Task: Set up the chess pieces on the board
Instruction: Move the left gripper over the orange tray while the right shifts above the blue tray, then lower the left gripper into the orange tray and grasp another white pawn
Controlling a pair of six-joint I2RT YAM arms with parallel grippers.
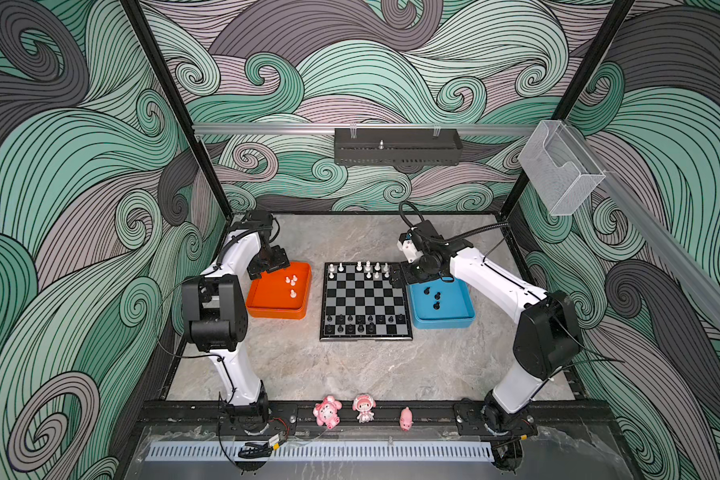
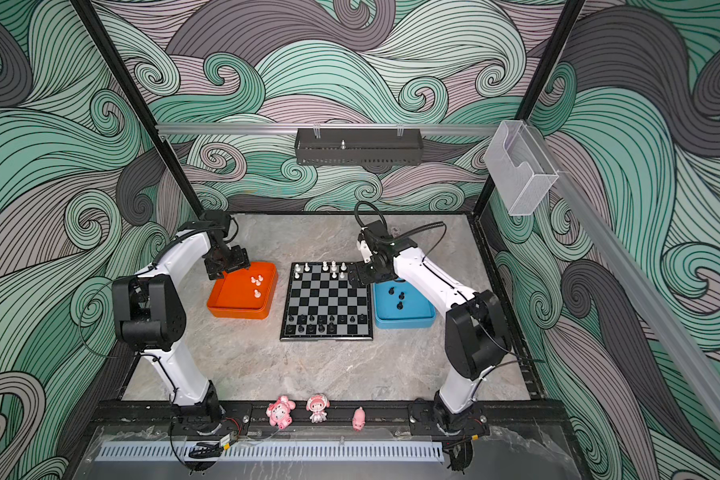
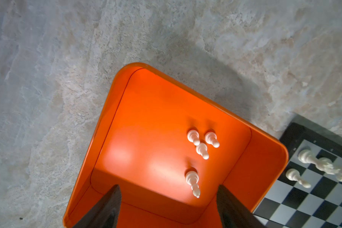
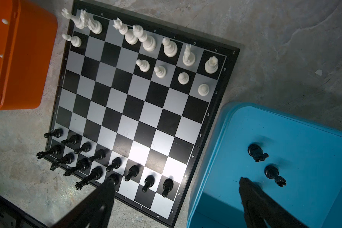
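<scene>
white piece (image 3: 322, 164) blurred, blue tray (image 4: 304, 126) cropped

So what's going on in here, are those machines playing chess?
Two robot arms are setting up the game, not playing it. The board is mostly filled, white on far rows, black on near ones. Four white pieces sit in the orange tray and three black pieces in the blue tray. The left gripper hangs open and empty over the orange tray; the right gripper, also open and empty, is above where board meets blue tray.
</scene>
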